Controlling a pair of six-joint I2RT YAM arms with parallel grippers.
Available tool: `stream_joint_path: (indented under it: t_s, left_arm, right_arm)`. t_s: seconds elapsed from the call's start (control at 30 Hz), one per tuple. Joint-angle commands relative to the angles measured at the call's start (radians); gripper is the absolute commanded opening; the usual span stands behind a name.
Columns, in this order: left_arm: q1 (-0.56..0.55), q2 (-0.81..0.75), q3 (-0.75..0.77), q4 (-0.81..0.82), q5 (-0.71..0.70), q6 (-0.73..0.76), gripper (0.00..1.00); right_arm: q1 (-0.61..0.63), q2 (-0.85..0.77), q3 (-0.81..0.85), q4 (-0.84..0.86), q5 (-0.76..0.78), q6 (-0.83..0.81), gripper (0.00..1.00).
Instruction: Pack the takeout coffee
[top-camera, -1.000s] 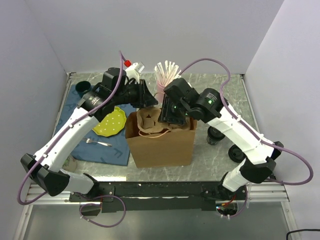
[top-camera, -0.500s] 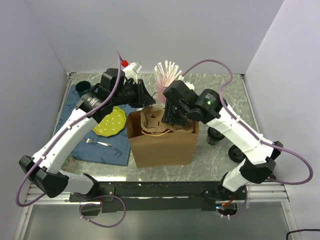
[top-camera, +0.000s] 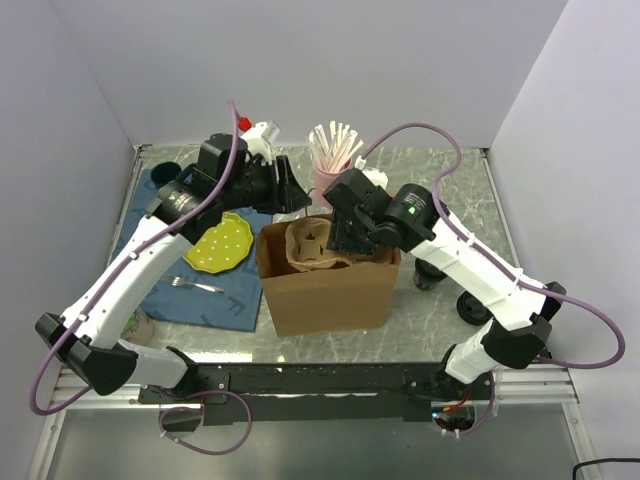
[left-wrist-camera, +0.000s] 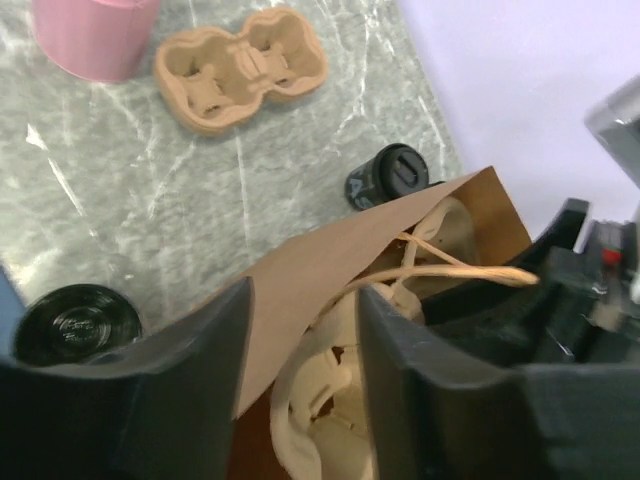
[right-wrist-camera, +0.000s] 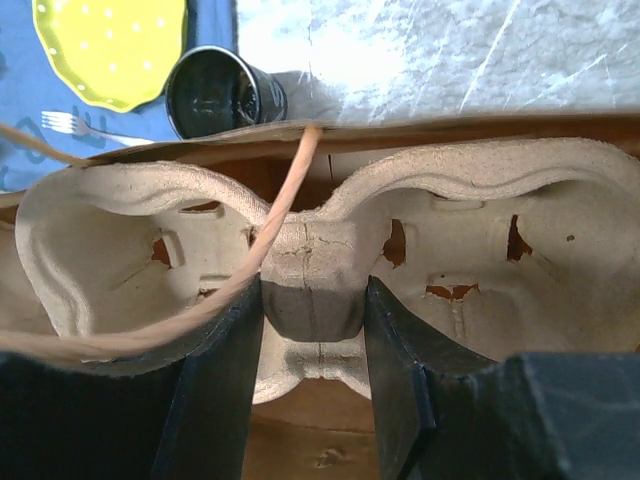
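- Top external view: a brown paper bag (top-camera: 330, 295) is seen standing open in the middle of the table (top-camera: 440, 320), closest to the arm bases.
- A fork (top-camera: 197, 286) and a yellow plate (top-camera: 220, 243) are laid on a blue cloth (top-camera: 165, 270), to the left of the bag.
- A dark cup (top-camera: 432, 272) is set on the table just to the right of the bag.
- A cup carrier (right-wrist-camera: 470, 220) made of pale pressed paper is held in the open top of the bag.
- The middle ridge of this carrier is pinched by the right gripper (right-wrist-camera: 312, 300), with one finger pressed on each side of it.
- One thin bag handle (right-wrist-camera: 270, 230) is draped across the carrier.
- The left gripper (left-wrist-camera: 305, 290) is placed at the far left edge of the bag. Its fingers are spread apart, and the paper edge is seen lying in the gap between them.
- Behind the bag, a second cup carrier (left-wrist-camera: 240, 70) is laid flat on the table, near a pink cup (top-camera: 322, 178).
- The pink cup is filled with pale sticks (top-camera: 335, 140).
- Farthest back, a dark green cup (top-camera: 165, 172) is set at the far corner of the cloth.
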Motion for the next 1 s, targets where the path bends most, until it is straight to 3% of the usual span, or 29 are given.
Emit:
stream_joint_path:
  t_s: [0.0, 0.17, 0.43, 0.57, 0.67, 0.97]
  left_arm:
    - [-0.001, -0.062, 0.145, -0.072, -0.035, 0.063, 0.58]
    - [-0.001, -0.180, 0.133, -0.164, 0.018, 0.104, 0.60]
    - [-0.005, -0.446, -0.246, 0.010, 0.299, 0.187, 0.59]
    - [-0.013, -0.426, -0.258, 0.052, 0.325, 0.343, 0.60]
    - [-0.083, -0.365, -0.217, 0.018, 0.310, 0.432, 0.60]
    - [-0.130, -0.334, -0.249, 0.060, 0.342, 0.483, 0.60]
  right_arm:
    - [0.008, -0.043, -0.017, 0.003, 0.008, 0.010, 0.44]
    - [0.008, -0.052, -0.027, 0.009, 0.016, 0.019, 0.44]
    - [0.008, -0.051, -0.031, 0.039, 0.003, 0.021, 0.44]
    - [0.008, -0.051, -0.037, 0.049, 0.000, 0.019, 0.44]
    - [0.006, -0.060, -0.053, 0.071, -0.010, 0.027, 0.44]
    - [0.006, -0.083, -0.083, 0.083, -0.015, 0.044, 0.44]
